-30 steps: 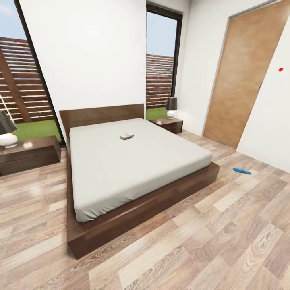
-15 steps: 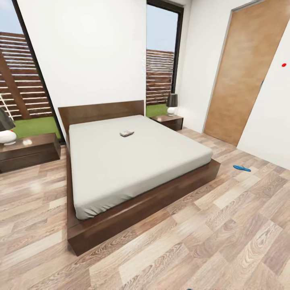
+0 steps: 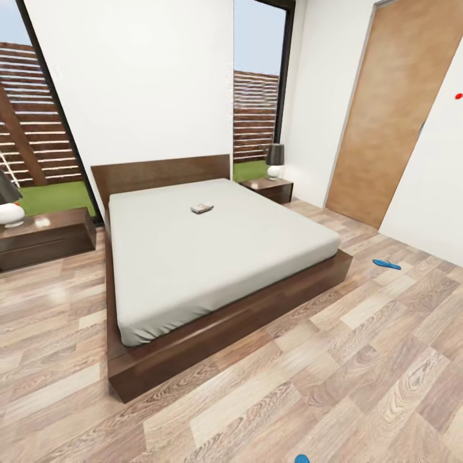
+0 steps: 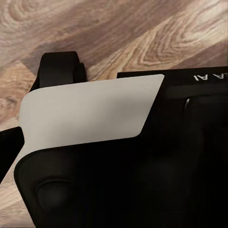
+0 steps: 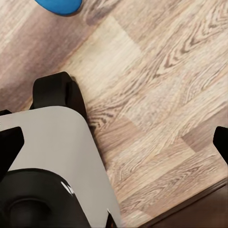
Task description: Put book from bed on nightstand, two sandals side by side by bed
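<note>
The bed [image 3: 212,257], dark wooden frame and off-white mattress, fills the middle of the head view. The book [image 3: 202,208] lies flat on the mattress toward the headboard. One nightstand [image 3: 45,236] stands left of the bed, the other nightstand [image 3: 270,188] at its far right. A blue sandal [image 3: 386,264] lies on the floor right of the bed. The tip of a second sandal [image 3: 301,458] shows at the lower edge, also as a blue sandal [image 5: 59,4] in the right wrist view. My right gripper [image 5: 114,142] is open over the floor, holding nothing. My left gripper [image 4: 114,152] hangs over my own base, fingers spread.
A brown wooden door [image 3: 392,116] stands at the right wall. Each nightstand carries a lamp [image 3: 275,161]. Tall windows flank the white wall behind the headboard. Wood-plank floor [image 3: 360,360] stretches between me and the bed.
The whole head view has shifted down a little, so the camera moved. The second sandal's blue tip has come into view at the lower edge. Book and sandals have not moved.
</note>
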{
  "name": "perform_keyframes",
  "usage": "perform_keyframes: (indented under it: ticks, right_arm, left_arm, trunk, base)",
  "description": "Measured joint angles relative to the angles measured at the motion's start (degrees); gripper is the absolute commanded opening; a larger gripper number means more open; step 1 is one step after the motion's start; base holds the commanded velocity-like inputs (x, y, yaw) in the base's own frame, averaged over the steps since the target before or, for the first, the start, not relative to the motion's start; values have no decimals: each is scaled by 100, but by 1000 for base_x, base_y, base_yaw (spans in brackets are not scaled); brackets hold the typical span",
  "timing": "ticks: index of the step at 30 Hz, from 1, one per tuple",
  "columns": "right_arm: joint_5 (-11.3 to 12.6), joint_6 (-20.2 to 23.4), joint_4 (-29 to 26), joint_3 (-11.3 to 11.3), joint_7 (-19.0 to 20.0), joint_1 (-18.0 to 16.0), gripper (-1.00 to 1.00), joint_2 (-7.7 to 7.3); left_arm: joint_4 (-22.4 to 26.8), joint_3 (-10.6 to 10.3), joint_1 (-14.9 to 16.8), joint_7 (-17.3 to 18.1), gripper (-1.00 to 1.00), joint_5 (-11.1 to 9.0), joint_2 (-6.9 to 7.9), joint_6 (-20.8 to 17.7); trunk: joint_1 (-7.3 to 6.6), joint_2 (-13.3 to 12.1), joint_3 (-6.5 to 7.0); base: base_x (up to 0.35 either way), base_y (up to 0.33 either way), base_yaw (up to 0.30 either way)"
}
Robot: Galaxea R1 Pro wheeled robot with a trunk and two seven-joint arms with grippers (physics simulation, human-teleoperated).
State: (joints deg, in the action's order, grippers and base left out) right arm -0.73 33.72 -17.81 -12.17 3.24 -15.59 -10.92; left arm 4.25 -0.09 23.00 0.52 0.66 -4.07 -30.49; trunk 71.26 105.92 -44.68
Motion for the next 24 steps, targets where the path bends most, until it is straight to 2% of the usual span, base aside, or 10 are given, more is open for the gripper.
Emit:
perform_keyframes:
  ticks: [17, 24]
  right_arm:
    - [-9, 237, -108, 208, -42, -419, 100, -10]
    - [-11, 366, -114, 256, -54, -604, 100, -25]
  left_arm:
    - [37, 1, 398, -5, 100, 5, -145, -253]
    - [38, 1, 633, -7, 100, -2, -220, -493]
  trunk:
    - [0, 0, -157]
    - [0, 0, -222]
  base:
    - [0, 0, 0]
    - [0, 0, 0]
